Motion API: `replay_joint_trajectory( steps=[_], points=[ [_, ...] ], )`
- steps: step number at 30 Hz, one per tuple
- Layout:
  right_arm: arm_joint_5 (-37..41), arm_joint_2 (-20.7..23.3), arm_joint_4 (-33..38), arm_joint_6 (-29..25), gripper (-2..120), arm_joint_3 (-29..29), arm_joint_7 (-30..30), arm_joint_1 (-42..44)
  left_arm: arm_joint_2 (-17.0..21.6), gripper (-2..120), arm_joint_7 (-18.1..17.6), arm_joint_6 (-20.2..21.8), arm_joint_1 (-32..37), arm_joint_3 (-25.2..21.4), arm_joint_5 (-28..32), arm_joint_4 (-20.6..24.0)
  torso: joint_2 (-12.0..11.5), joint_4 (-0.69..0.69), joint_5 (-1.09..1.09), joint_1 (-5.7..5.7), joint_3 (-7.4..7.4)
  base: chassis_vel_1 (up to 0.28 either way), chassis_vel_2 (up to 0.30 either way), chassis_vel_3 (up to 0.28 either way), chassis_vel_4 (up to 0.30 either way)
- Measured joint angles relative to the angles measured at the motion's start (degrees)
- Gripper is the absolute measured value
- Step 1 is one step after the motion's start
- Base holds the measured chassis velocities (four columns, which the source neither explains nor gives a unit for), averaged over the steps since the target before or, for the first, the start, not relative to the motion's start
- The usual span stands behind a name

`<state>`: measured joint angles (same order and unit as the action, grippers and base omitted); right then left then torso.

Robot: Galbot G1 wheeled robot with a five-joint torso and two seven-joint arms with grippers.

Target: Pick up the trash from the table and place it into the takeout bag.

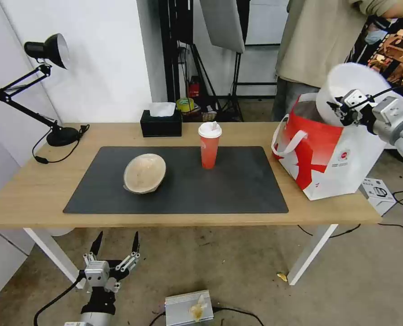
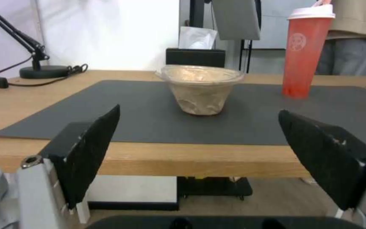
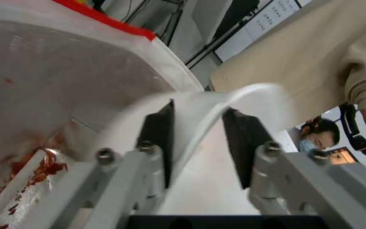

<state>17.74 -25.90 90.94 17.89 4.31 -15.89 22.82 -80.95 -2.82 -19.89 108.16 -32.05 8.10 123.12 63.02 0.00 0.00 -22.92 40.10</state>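
Note:
My right gripper (image 1: 342, 111) is opening around the rim of the white plastic bowl (image 1: 351, 83), which is tilted just above the open top of the red-and-white takeout bag (image 1: 328, 156) at the table's right end. In the right wrist view the bowl's thin rim is loose between the gripper's fingers, with red scraps inside the bag. The beige bowl (image 1: 145, 173) and the red drink cup (image 1: 209, 145) stand on the dark mat (image 1: 237, 190). My left gripper (image 1: 115, 242) hangs open below the table's (image 1: 29, 190) front edge, facing the beige bowl (image 2: 200, 89) and cup (image 2: 306, 51).
A black tissue box (image 1: 161, 123) sits at the table's back edge and a black desk lamp (image 1: 52, 131) at its back left. On the floor lie a small white box (image 1: 378, 192) beside the bag and a grey device (image 1: 188, 308) near the left arm.

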Motion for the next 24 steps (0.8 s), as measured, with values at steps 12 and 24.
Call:
replay_joint_trajectory(
  steps=[12, 24],
  points=[
    [-0.06, 0.20, 0.28, 0.13, 83, 0.03, 0.01, 0.52, 0.14, 100, 0.39, -0.27, 0.11, -0.20, 0.03, -0.09, 0.00, 0.00, 0.00, 0.00, 0.00, 0.000, 0.000, 0.000, 0.000],
    [0.61, 0.87, 1.64, 0.26, 100, 0.95, 0.50, 0.91, 0.26, 100, 0.45, -0.30, 0.06, -0.31, 0.04, -0.03, 0.00, 0.00, 0.00, 0.00, 0.00, 0.000, 0.000, 0.000, 0.000]
  ],
)
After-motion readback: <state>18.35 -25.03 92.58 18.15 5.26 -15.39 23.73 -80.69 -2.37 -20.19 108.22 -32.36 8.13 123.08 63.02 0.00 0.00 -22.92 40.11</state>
